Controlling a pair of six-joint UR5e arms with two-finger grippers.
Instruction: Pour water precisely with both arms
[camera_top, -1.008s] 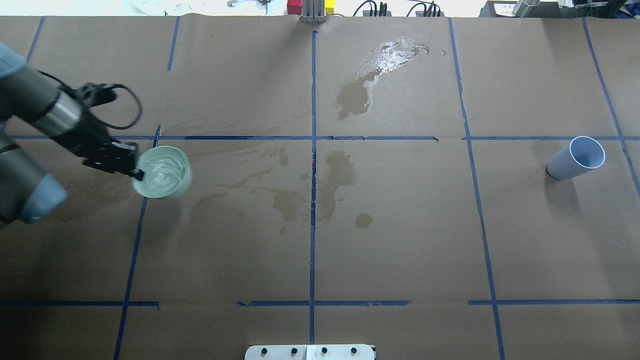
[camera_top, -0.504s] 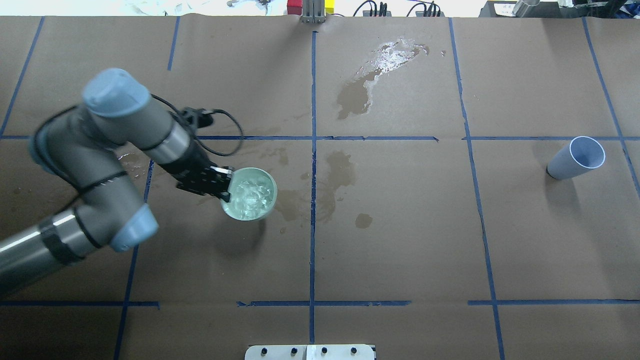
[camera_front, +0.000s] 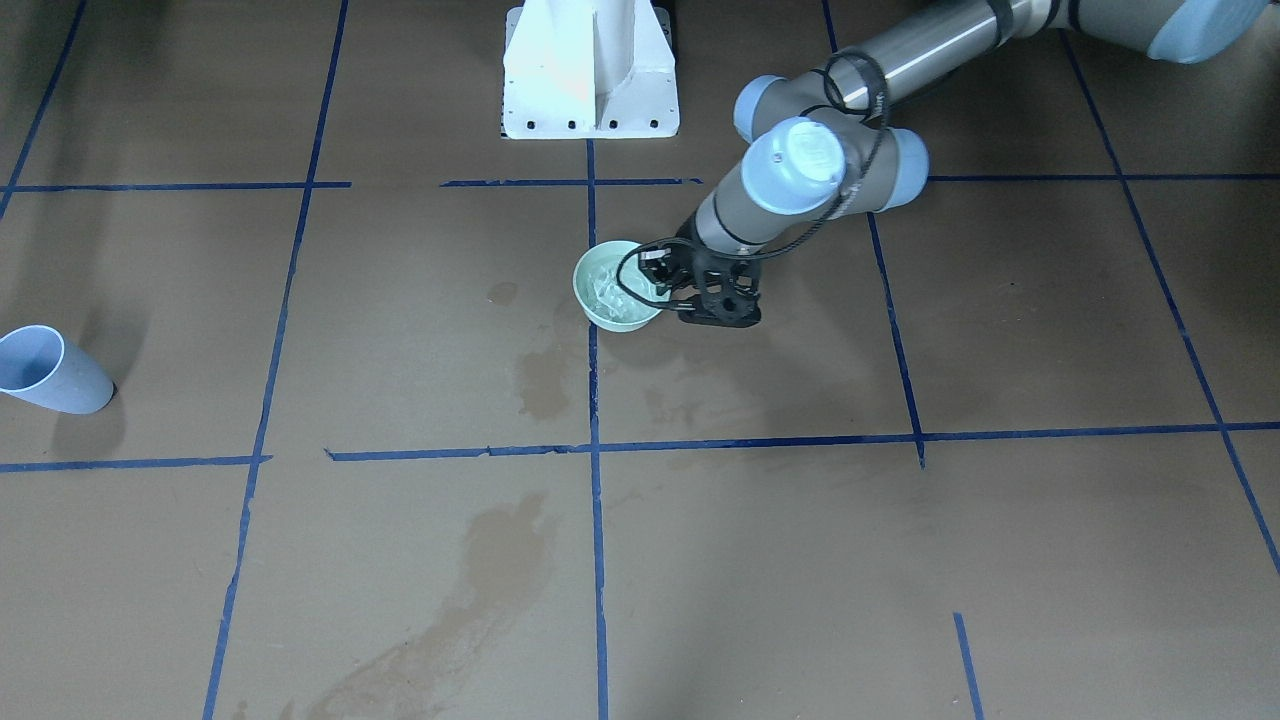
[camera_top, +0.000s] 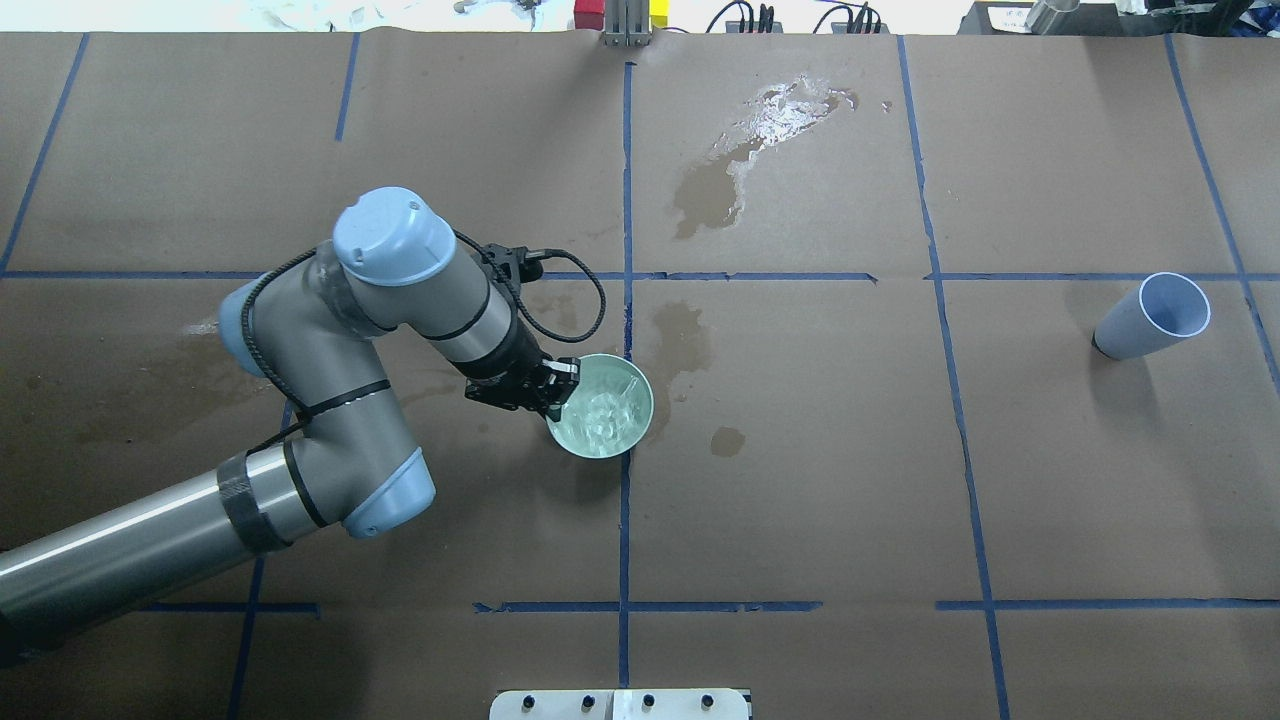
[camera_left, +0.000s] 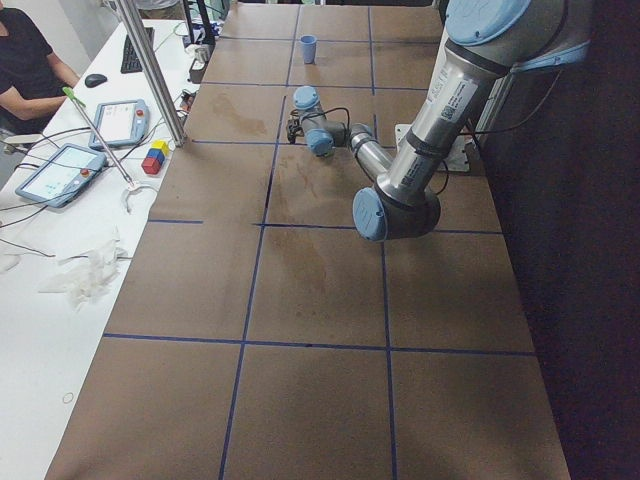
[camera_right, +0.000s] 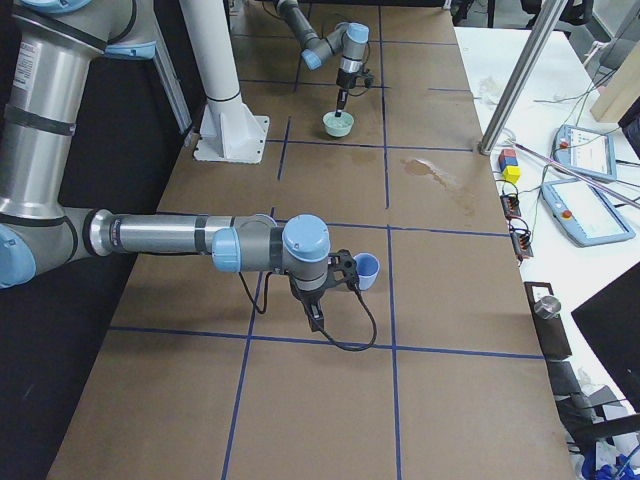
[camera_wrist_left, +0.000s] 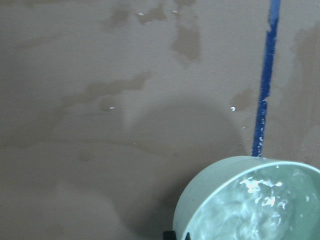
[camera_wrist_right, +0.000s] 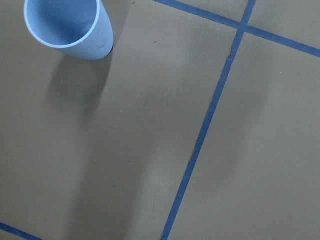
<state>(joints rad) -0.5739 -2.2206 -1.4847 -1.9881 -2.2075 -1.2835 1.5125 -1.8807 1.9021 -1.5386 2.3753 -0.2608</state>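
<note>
The left gripper (camera_top: 562, 386) has swept across from the table's left edge to the middle, carrying the green cup (camera_top: 586, 447) with it. A second ago that cup sat out by the far-left tape line. Half a second ago it was midway. Now it sits right over the centre blue tape line (camera_top: 626, 200). The black fingers are pinched on the cup's near rim and the cup stays upright. The water (camera_top: 605, 410) is inside it, rippled and glinting. The left arm (camera_top: 330, 400) has unfolded well into the overhead view, its elbow bent behind the cup. Dark wet stains (camera_top: 682, 340) lie just beside the cup, and a shiny puddle (camera_top: 775, 112) sits farther up the table. The blue cup (camera_top: 1150, 318) hasn't budged, well apart at the right. The right gripper (camera_right: 345, 268) shows only in the side view, near the blue cup. Whether its jaws are wide or closed cannot be told.
</note>
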